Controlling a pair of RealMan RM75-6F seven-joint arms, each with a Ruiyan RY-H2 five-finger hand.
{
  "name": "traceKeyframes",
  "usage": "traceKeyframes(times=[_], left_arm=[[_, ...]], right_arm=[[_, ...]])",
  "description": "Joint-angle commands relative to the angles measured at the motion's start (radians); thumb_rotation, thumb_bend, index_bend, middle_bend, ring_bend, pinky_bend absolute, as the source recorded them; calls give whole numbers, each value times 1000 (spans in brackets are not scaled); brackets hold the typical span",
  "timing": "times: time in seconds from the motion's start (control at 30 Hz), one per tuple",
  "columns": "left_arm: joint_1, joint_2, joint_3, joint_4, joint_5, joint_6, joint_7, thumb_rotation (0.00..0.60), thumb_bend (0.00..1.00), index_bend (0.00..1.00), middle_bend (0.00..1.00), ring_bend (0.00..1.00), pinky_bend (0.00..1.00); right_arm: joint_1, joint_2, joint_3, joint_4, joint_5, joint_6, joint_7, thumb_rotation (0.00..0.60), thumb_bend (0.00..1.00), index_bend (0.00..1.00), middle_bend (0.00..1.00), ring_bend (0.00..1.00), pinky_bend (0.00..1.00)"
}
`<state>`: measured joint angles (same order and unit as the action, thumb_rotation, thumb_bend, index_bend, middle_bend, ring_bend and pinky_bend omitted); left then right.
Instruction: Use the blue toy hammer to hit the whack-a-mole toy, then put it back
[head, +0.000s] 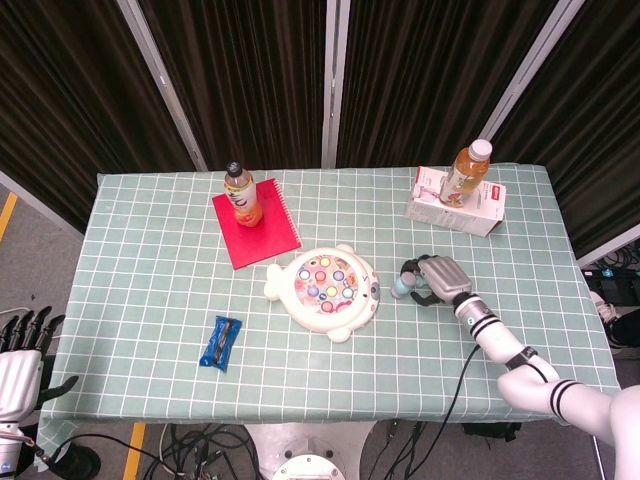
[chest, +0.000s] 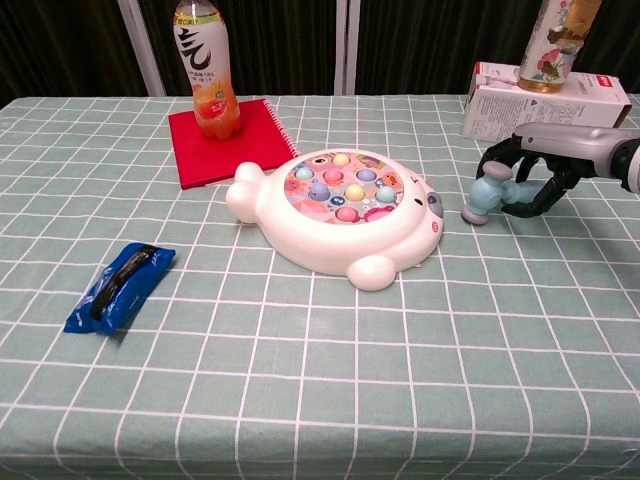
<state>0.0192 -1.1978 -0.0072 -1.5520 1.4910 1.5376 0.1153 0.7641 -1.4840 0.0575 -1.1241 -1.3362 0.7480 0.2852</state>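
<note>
The pale blue plastic toy hammer (chest: 487, 195) is gripped in the curled fingers of the right hand (chest: 535, 175), low over the green checked tablecloth (head: 150, 290) toward the table's right edge, just beside the white round whack-a-mole toy (chest: 338, 211) with coloured buttons at the table's centre. Bare cloth is seen along the near edge. The left hand (head: 20, 365) is held off the near left corner, fingers apart, nothing in it.

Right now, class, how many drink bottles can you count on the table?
2. One orange bottle stands on the red notebook behind the whack-a-mole toy; the other bottle stands on the white carton at the far right. None seems hidden.
</note>
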Motion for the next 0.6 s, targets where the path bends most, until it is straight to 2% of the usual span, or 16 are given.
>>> traceKeyframes(times=[0.03, 0.17, 0.33, 0.43, 0.6], left_arm=[[-1, -1, 0, 1, 1, 0, 0, 600, 35, 148, 62, 0, 0], [-2, -1, -1, 1, 1, -1, 0, 600, 34, 148, 62, 0, 0], [-5, 0, -4, 1, 2, 0, 2, 600, 34, 148, 62, 0, 0], [-6, -2, -5, 3, 2, 0, -3, 600, 34, 148, 62, 0, 0], [-9, -11, -13, 16, 8, 10, -10, 600, 34, 148, 63, 0, 0]], right_arm=[[-6, 10, 1, -12, -5, 5, -3, 600, 243, 296, 315, 192, 221], [-20, 22, 7, -30, -7, 25, -7, 600, 236, 233, 260, 131, 159], [-65, 66, 17, -90, -18, 107, -2, 600, 232, 90, 146, 40, 67], [-150, 114, 18, -172, -48, 278, -19, 600, 228, 39, 101, 5, 30], [-306, 208, -18, -310, -90, 530, -137, 600, 229, 36, 107, 4, 28]])
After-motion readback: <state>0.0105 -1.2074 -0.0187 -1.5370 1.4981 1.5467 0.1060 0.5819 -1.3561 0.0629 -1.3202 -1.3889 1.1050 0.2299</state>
